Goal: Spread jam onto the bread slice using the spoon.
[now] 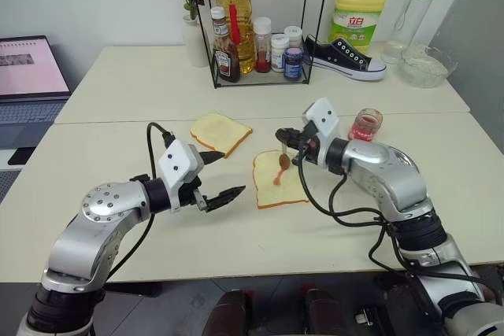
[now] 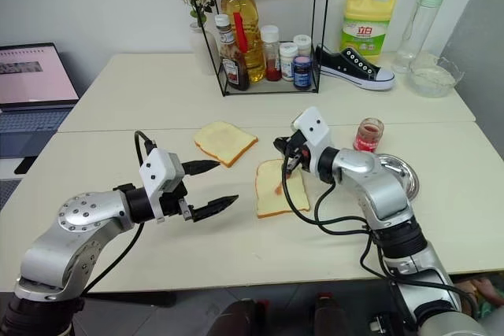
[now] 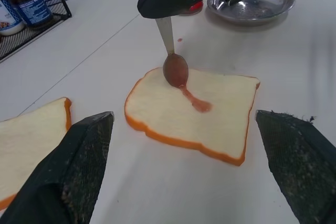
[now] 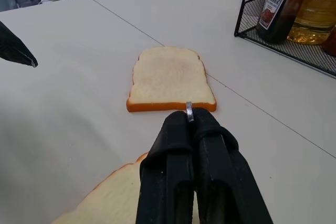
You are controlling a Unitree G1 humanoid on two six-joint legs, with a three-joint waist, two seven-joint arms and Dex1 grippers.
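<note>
Two tables pushed together

The near table point(image 1: 236, 249) holds two bread slices point(image 1: 277, 180) point(image 1: 220, 132), a jam jar point(image 1: 366, 124) and a steel dish point(image 2: 400, 172). The far table point(image 1: 134, 76) holds a rack point(image 1: 260, 76), shoe point(image 1: 344, 57), bottles and bowl.

We can read "HEINZ" on the label of the dark sauce bottle point(image 4: 276, 3) standing in the wire rack point(image 4: 294, 45). On the yellow detergent jug point(image 2: 367, 21) we make out two Chinese characters, "立白", on its green label. Other labels are too small for us to read.
</note>
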